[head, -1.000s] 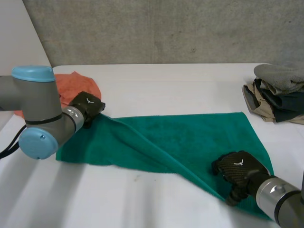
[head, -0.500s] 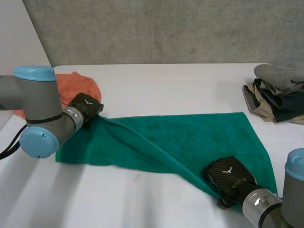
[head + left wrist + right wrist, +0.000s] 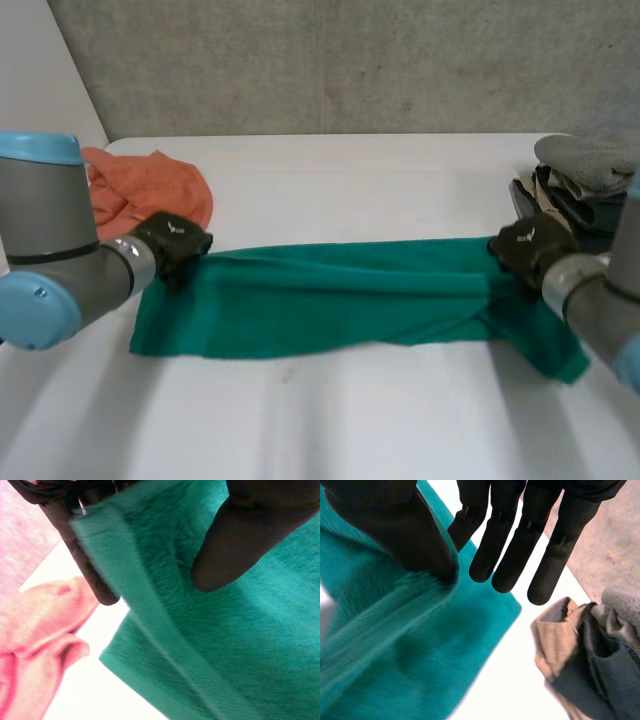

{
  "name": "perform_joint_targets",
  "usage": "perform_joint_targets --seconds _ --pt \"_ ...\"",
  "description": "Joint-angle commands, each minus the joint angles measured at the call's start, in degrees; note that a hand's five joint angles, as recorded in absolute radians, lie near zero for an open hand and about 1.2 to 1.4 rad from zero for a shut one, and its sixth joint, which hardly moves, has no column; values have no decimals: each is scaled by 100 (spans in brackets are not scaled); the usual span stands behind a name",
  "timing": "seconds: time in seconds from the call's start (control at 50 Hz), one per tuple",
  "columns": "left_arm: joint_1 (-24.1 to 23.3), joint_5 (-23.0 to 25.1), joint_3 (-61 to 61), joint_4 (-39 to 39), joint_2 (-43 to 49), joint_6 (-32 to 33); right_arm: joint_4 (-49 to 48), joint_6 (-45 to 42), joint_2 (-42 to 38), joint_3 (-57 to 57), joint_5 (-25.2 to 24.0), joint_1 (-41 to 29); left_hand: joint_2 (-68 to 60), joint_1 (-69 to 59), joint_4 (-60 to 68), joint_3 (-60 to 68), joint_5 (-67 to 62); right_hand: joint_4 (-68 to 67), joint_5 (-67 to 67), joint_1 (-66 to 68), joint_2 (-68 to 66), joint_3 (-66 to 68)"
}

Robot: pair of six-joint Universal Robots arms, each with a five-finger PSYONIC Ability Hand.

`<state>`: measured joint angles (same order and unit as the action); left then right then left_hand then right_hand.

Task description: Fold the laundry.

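Swung near corner of towel (image 3: 320, 298) to far edge, pinched in right robot hand (image 3: 528, 248); kept opposite corner pinched in left robot hand (image 3: 172, 240). Nearly halved.

Bright, even, soft light across the white table (image 3: 330, 190) in the head view. Folds of the green towel (image 3: 330, 300) carry faint shading. In my wrist views the table glares plain white.

Green towel (image 3: 330, 300) — fuzzy matt terry, flat woven hem; orange cloth (image 3: 150, 190) soft; table (image 3: 350, 180) — smooth, matt.
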<state>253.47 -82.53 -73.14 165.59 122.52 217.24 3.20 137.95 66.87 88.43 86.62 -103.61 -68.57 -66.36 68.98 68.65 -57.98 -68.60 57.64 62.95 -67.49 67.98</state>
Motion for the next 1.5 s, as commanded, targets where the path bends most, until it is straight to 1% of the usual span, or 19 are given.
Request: perform_joint_targets --seconds 0.02,0.04,0.1,0.12,0.18,0.2,0.26,0.44,0.56,0.72,0.88,1.02,1.04,1.06,1.08,1.1,1.24,1.38,1.5 --pt "44 -114 1353 719 369 109 111 -269 -1185 -2626 311 25 -1143 -1364 1102 1135 -1202 -1140 1236 1705 -1251 1202" --pt "36 -62 1747 1042 326 -92 -229 -68 -1281 -3256 320 7 -1143 -1364 1102 1135 -1202 -1140 1236 1705 -1251 1202" --pt "18 61 2180 1711 141 -514 -1012 354 -1317 -3990 329 -11 -1143 -1364 1102 1135 -1202 -1140 1236 1705 -1251 1202" --pt "18 123 2303 2227 10 -794 -1633 660 -1265 -4192 320 -19 -1143 -1364 1102 1135 -1202 -1140 1236 1705 -1251 1202" --pt "9 167 2296 3099 -254 -1209 -2655 1057 -1054 -4194 311 -45 -1143 -1364 1102 1135 -1202 -1140 1236 1705 -1251 1202" --pt "9 176 2261 3615 -394 -1436 -3267 1259 -932 -4124 320 -20 -1143 -1364 1102 1135 -1202 -1140 1236 1705 -1251 1202" --pt "27 167 2147 4042 -544 -1666 -3774 1375 -808 -3992 285 -54 -1143 -1364 1102 1135 -1202 -1140 1236 1705 -1251 1202" --pt "220 282 1067 3287 -765 -1658 -3063 1322 -755 -3158 -66 -37 -1143 -1364 1102 1135 -1202 -1140 1236 1705 -1251 1202" --pt "290 387 -111 3436 -835 -1518 -2984 1103 -825 -2314 -181 7 -1143 -1364 1102 1135 -1202 -1140 1236 1705 -1251 1202" --pt "220 1037 -1350 3823 -405 -878 -2633 638 -1413 -1330 -611 33 -1143 -1364 1102 1135 -1202 -1140 1236 1705 -1251 1202" --pt "316 976 -1966 3559 -641 -700 -1492 724 -1598 -1197 -664 244 -1143 -1364 1102 1135 -1202 -1140 1236 1705 -1251 1202" --pt "326 1029 -2230 3550 -905 -692 -594 646 -1563 -1328 -928 455 -1143 -1364 1102 1135 -1202 -1140 1236 1705 -1251 1202" --pt "325 1037 -2239 3542 -914 -683 -549 611 -1555 -1355 -919 464 -1143 -1364 1102 1135 -1202 -738 834 1303 -849 801" --pt "325 1037 -2248 3524 -923 -674 -523 584 -1528 -1364 -928 481 -1143 -1364 1102 1135 -1202 332 -236 233 221 -269" --pt "325 1020 -2248 3524 -949 -700 -462 523 -1476 -1381 -945 516 -1143 -1364 1102 1135 -1202 2008 -1912 -1443 1897 -1945" --pt "334 1020 -2257 3524 -958 -709 -461 496 -1449 -1390 -945 534 -1143 -1364 1102 1135 -1202 2258 -2162 -1692 2147 -2195" --pt "352 1046 -2169 3471 -1037 -832 -523 311 -1458 -1618 -1042 772 -1143 -1364 1102 1135 -1202 2597 -2501 -2031 2486 -2534" --pt "290 1011 -1941 3375 -967 -973 -40 926 -1633 -1812 -1261 938 -1143 -1364 1102 1135 -1202 3419 -3323 -2853 3307 -3356" --pt "264 1002 -1782 3243 -888 -1008 -188 620 -1827 -1821 -1358 1000 -1143 -1364 1102 1135 -1202 3623 -3527 -3058 3512 -3560"
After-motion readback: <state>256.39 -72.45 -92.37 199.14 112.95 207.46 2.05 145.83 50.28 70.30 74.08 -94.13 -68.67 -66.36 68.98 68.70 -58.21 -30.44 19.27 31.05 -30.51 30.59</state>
